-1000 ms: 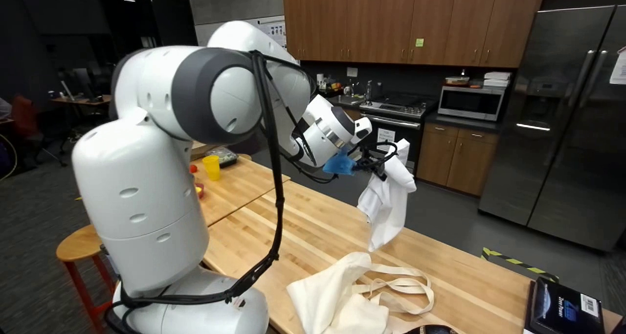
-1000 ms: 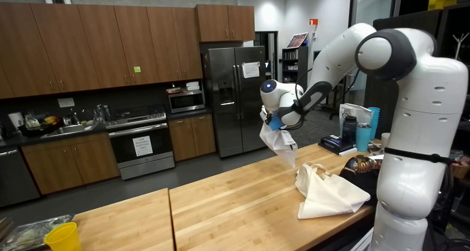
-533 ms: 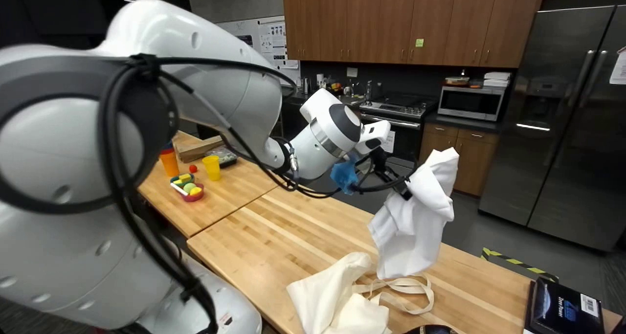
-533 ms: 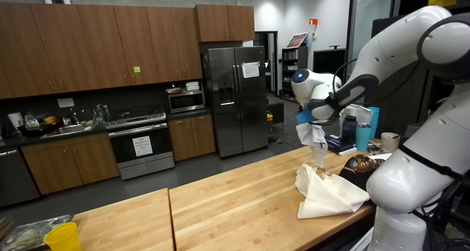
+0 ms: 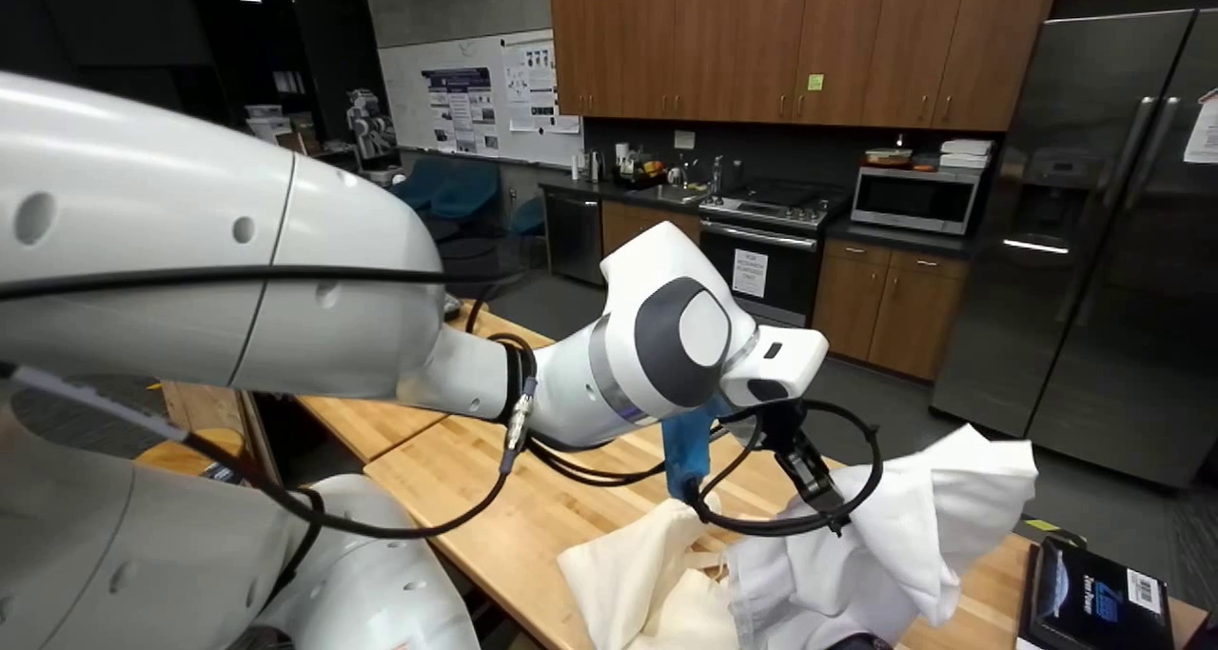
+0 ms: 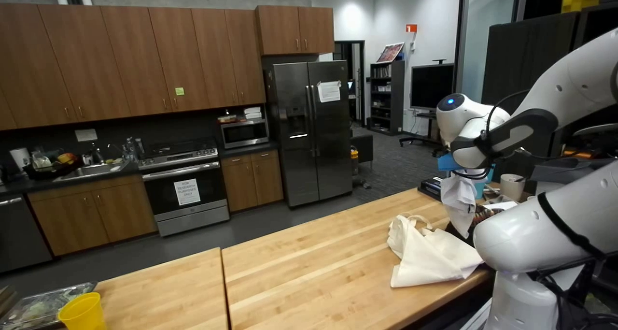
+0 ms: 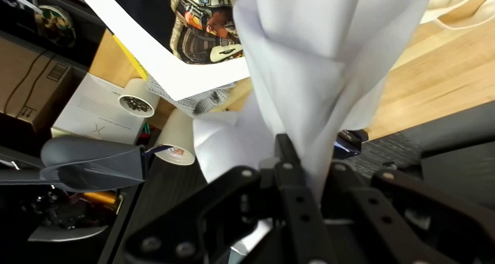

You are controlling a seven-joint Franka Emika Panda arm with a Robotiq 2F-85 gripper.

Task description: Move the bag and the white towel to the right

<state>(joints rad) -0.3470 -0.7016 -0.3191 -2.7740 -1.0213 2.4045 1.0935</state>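
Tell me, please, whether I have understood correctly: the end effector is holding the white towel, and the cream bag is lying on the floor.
Only the place is wrong: the cream bag is lying on the wooden table, as both exterior views show. The end effector is holding the white towel, as you say.

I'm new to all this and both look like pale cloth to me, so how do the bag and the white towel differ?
Colour: the bag is cream, while the white towel is a cleaner white.
Position: the bag lies on the table; the towel hangs from the hand.
Parts: the bag has a strap handle; no handle shows on the towel.
Both look soft and creased.
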